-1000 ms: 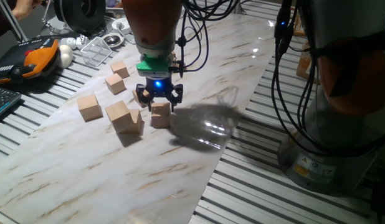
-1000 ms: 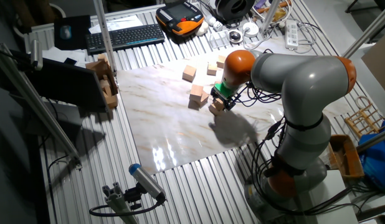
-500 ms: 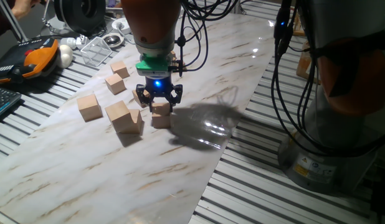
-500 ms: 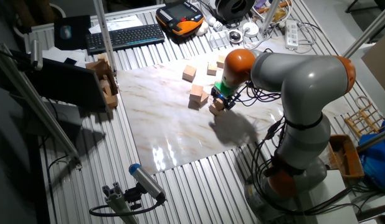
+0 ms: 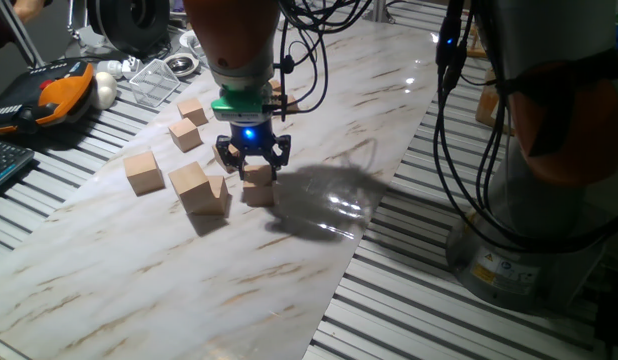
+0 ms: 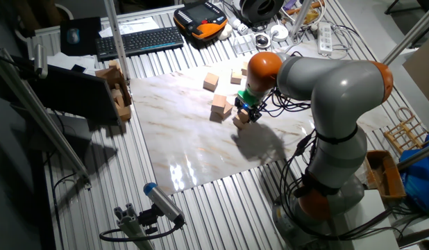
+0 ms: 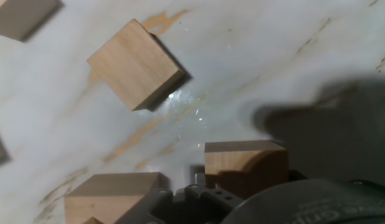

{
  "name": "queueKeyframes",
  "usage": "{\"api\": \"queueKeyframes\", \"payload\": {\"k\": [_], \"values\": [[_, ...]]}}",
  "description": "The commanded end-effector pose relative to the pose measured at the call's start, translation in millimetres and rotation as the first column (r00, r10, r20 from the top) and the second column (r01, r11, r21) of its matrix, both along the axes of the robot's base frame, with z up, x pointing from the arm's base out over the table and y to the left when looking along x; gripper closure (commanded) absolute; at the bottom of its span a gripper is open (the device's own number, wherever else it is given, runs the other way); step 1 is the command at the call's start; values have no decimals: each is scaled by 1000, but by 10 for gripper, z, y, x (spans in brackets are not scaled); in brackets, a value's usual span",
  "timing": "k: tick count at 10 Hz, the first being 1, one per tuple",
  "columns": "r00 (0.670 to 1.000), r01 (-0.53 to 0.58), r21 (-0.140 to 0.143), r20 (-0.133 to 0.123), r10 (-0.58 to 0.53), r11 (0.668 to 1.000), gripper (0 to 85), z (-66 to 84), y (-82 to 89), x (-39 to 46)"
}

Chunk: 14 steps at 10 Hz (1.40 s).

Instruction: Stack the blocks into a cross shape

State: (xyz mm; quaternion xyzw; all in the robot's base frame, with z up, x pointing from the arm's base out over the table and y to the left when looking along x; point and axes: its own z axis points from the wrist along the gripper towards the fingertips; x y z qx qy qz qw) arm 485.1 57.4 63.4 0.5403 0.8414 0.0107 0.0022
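I am watching the gripper [image 5: 252,163] hanging low over the marble-patterned board [image 5: 319,120], its fingers straddling the top of a tan wooden block [image 5: 257,186] that is sitting on the board. From one fixed view the fingertips are reaching down beside the block's upper edges, but I cannot tell whether they are clenching it or just standing around it. The other fixed view is showing the same gripper [image 6: 246,111] over that block [image 6: 241,121], too small for me to judge.

Just beside it, two blocks are sitting stacked, one partly on the other, and another block [image 5: 142,171] is lying apart to their left. Two more wooden cubes [image 5: 186,134] [image 5: 192,110] are resting farther back. In the hand view I am seeing one block [image 7: 137,64] lying tilted on the board, and another [image 7: 245,163] close under the gripper body.

An orange pendant [image 5: 59,88] is lying off the board's corner.
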Motion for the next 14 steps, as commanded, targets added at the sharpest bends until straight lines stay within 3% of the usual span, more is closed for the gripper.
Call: {"api": "queueKeyframes", "payload": {"k": [1, 4, 6, 8, 11, 14], "values": [[1000, 1, -2, 0, -1, 1000, 850, -4, 0, -4], [1000, -1, -5, 5, 1, 1000, 850, -4, 0, -4], [1000, 10, 3, -15, -10, 1000, 850, 24, 9, 10], [1000, -1, 3, 4, 1, 1000, 850, 43, 27, 15], [1000, 2, 11, 7, -2, 1000, 850, 82, 50, 87], [1000, -2, 3, -3, 2, 1000, 850, 251, 30, 95]]}}
